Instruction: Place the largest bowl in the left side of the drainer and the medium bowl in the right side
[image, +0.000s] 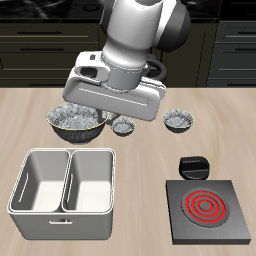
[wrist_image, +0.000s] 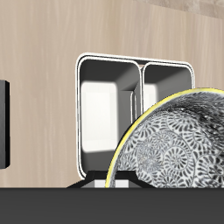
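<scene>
The largest bowl (image: 78, 122), grey with a speckled shiny inside, sits at the back of the table, beyond the drainer (image: 65, 180). My gripper (image: 90, 106) hangs right over this bowl's rim, and the white hand hides its fingers. In the wrist view the same bowl (wrist_image: 175, 140) fills the near field, with the two-compartment drainer (wrist_image: 131, 66) past it; both compartments look bare. The medium bowl (image: 179, 121) stands farther along the same row. Neither view shows whether the fingers grip the rim.
The smallest grey bowl (image: 124, 126) sits between the two other bowls. A black hotplate with red rings (image: 207, 208) lies near the front edge, with a black knob-like piece (image: 193, 166) just behind it. The hotplate's edge (wrist_image: 3, 122) shows in the wrist view.
</scene>
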